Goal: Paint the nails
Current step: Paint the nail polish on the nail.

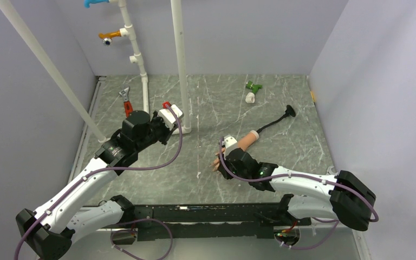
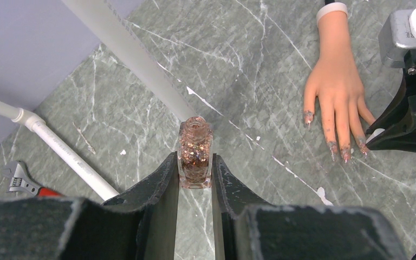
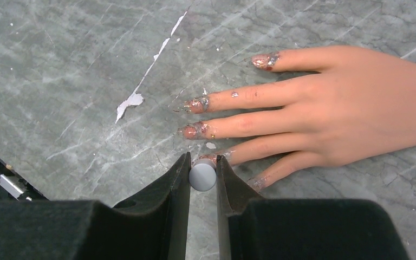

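Grey-green marbled surface fills the walled cell, with a red-handled wrench and white pipes at the far left. Next to them the left gripper is clenched on an uncapped bottle of coppery glitter polish, held upright. Right of centre lies the mannequin hand, palm down with its fingers spread towards the arms. Its nails are already smeared with glitter. The right gripper grasps a small pale round cap, probably the brush handle, right at the tip of one of the lower fingers. The nails look long, hard and slick. The hand seems light enough to skid if pushed, so only light strokes suit it. Any steadying hold belongs on the wrist stub.
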